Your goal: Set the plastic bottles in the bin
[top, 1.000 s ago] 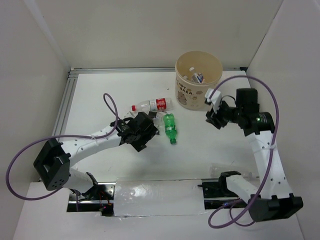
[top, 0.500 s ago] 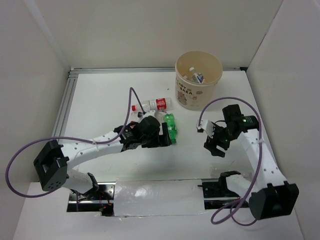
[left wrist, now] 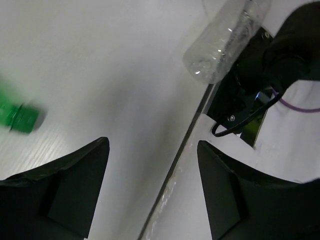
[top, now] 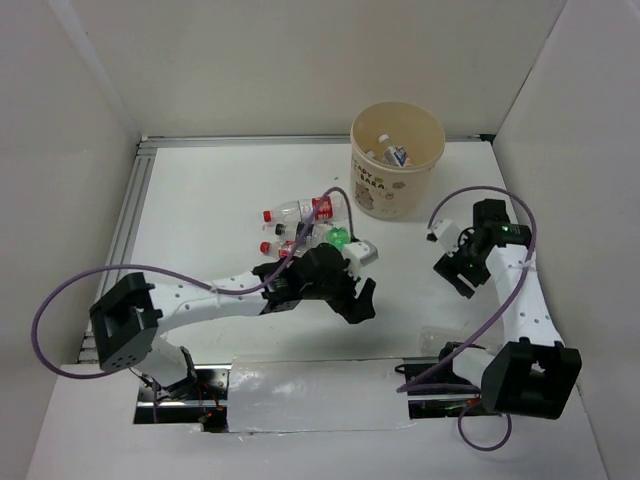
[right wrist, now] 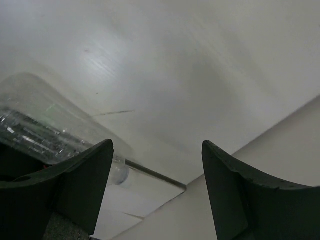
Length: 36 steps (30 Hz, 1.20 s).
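Left gripper hangs with its jaws parted and only bare tabletop between them, so we hold nothing in it. From above, it sits near the middle of the white table, at about 5 o'clock from the green bottle. That bottle lies on the table, partly hidden by the wrist. In the left wrist view the green bottle's cap end is a blur at 9 o'clock. A clear bottle lies at 1 o'clock, against the black mount at the table's near edge.

Right gripper is spread too, with nothing between its fingers. From above, it hovers at 5 o'clock from the bin, well apart from it. Its camera catches a see-through bottle at 8 o'clock. This is the one by the mount.

The bin stands upright at 1 o'clock on the table, and we see bottles inside it. A red-labelled bottle with a red cap lies on its side at 8 o'clock from the bin, near it but not touching. A second red-capped bottle lies at 7 o'clock from that one, just beside the left arm and partly covered.
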Each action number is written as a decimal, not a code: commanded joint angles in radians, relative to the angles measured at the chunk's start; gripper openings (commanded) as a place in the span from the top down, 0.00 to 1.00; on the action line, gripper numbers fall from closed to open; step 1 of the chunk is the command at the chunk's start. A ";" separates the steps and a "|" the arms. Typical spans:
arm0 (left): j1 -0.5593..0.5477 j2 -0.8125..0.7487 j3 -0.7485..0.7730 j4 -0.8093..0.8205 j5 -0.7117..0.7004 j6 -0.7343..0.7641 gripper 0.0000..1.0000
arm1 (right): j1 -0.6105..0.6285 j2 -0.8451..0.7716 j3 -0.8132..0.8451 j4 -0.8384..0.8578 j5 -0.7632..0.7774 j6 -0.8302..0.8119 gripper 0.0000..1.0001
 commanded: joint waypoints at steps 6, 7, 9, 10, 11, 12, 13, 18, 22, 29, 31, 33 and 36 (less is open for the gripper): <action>-0.104 0.228 0.119 0.397 0.201 0.467 0.16 | -0.273 0.018 0.126 0.080 -0.242 0.249 0.21; -0.104 0.242 0.119 0.438 0.224 0.498 0.16 | -0.290 0.036 0.159 0.065 -0.274 0.249 0.21; -0.104 0.283 0.087 0.566 0.251 0.512 0.15 | -0.333 0.051 0.192 0.022 -0.357 0.229 0.21; -0.113 0.299 0.087 0.598 0.252 0.522 0.15 | -0.347 0.061 0.222 0.008 -0.383 0.205 0.21; -0.113 0.317 0.087 0.619 0.252 0.532 0.15 | -0.371 0.061 0.235 -0.007 -0.412 0.190 0.21; -0.113 0.360 0.087 0.635 0.252 0.532 0.15 | -0.382 0.061 0.244 -0.023 -0.470 0.170 0.19; -0.113 0.381 0.105 0.635 0.261 0.532 0.15 | -0.391 0.050 0.254 -0.062 -0.500 0.121 0.19; -0.122 0.504 0.219 0.670 0.261 0.532 0.15 | -0.391 -0.022 0.236 -0.122 -0.584 0.005 0.19; -0.144 0.558 0.264 0.670 0.284 0.532 0.15 | -0.391 -0.068 0.195 -0.147 -0.604 -0.039 0.18; -0.190 0.601 0.297 0.633 0.353 0.532 0.15 | -0.400 -0.079 0.181 -0.147 -0.603 -0.039 0.18; -0.210 0.612 0.297 0.642 0.344 0.532 0.15 | -0.400 -0.070 0.181 -0.147 -0.603 -0.050 0.18; -0.210 0.639 0.331 0.642 0.334 0.532 0.15 | -0.400 -0.070 0.181 -0.147 -0.603 -0.050 0.18; -0.221 0.688 0.372 0.642 0.277 0.521 0.09 | -0.400 -0.061 0.181 -0.147 -0.612 -0.059 0.18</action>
